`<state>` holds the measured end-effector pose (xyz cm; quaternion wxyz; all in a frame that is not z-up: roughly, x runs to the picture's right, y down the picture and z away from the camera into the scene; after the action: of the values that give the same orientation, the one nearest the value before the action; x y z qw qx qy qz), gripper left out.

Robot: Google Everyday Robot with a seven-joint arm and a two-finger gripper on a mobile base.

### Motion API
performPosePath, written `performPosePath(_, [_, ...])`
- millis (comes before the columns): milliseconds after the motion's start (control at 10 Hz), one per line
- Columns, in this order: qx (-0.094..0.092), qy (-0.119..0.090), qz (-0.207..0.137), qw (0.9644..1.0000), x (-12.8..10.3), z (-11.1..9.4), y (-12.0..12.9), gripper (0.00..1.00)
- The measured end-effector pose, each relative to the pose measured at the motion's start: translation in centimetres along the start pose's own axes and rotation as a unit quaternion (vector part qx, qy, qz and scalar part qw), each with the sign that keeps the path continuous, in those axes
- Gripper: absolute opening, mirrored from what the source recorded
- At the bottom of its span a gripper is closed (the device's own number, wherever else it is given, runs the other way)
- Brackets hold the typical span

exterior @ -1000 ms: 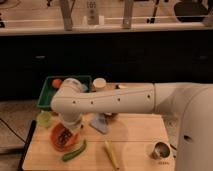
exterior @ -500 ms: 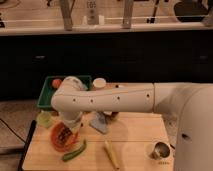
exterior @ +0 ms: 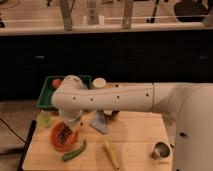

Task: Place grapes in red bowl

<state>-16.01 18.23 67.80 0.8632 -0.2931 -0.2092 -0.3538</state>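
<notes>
Over the bowl, at the left of the table, the tool is seen reaching down from the white arm, which stretches across from the robot body at the right. Its fingers are pressed together, with a dark lumpy mass at their tips inside the bowl; this is taken to be the grapes, though it cannot be told whether they are gripped or only lie under the fingers. The bowl is set near the table's left edge. Just behind the bowl to the left a small pale-green cup is placed. Farther behind the bowl a green tray is found, with an orange-red item in its left part and much of it hidden by the arm's elbow. To the right of the tray a pale round container is seen. Right of the bowl a grey-blue packet lies on the table. Just in front of the bowl a green pepper is laid slantwise, and right of that a yellow corn cob. Well to the right of the bowl, near the robot body, a metal cup stands.
</notes>
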Motion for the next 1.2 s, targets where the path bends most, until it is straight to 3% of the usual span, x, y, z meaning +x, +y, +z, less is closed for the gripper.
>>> performPosePath(500, [-0.001, -0.004, -0.009, 0.9999, -0.08, 0.37, -0.40, 0.03])
performPosePath(1200, [-0.002, -0.011, -0.021, 0.9997, -0.35, 1.00, -0.71, 0.15])
